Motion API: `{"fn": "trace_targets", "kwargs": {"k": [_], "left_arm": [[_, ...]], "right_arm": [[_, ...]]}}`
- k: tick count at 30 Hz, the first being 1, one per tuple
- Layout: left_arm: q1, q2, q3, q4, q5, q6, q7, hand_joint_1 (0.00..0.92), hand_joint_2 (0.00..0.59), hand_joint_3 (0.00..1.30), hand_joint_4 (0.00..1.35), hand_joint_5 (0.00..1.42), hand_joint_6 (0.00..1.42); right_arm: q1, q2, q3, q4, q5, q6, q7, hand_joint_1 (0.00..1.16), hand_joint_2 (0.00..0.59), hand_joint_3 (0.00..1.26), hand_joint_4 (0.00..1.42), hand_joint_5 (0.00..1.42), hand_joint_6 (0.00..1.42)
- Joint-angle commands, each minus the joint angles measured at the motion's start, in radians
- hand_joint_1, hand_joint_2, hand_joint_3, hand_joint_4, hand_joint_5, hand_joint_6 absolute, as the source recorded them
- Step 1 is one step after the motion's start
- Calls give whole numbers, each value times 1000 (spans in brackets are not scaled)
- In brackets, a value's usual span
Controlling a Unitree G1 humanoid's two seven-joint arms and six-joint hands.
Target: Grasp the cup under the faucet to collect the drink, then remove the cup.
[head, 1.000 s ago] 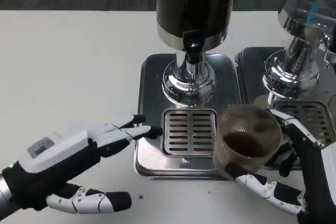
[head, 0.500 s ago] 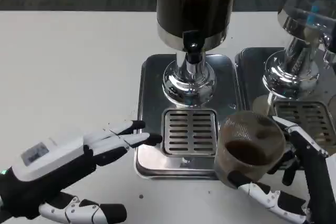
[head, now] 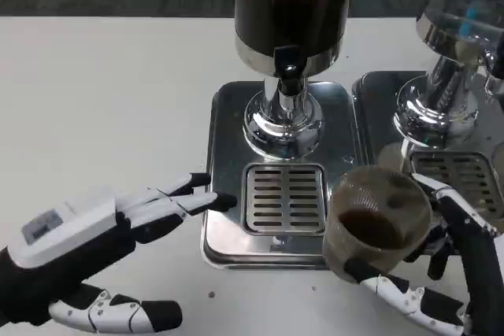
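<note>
- Clear ribbed cup (head: 376, 222), part full of dark drink, gripped by right hand (head: 441, 273): fingers wrapped round far and right side, thumb under near edge.
- Cup sat off to right of drip grate (head: 285, 198), over front right corner of steel tray (head: 224, 155), clear of faucet (head: 289, 72).
- Held in front of right hand's palm, tilted a bit toward camera; can't tell whether base touched tray or table.
- Left hand (head: 87, 245) released, nothing in it; fingers stretched out flat toward tray's left edge, tips just beside it, thumb lower down over white table (head: 102, 100).
- Dark-filled drink dispenser (head: 291, 5) stood at back of tray on chrome pedestal.
- Second dispenser (head: 461, 45) w/ own tray to right, behind cup.
</note>
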Motion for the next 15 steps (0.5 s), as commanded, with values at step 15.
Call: {"fn": "trace_targets", "kwargs": {"k": [15], "left_arm": [[26,23,1,-29,-14,-6,6,0,165,105,0,0,90]], "right_arm": [[6,6,-12,-48,26,-44,8,667,245,627,745,888,1150]]}}
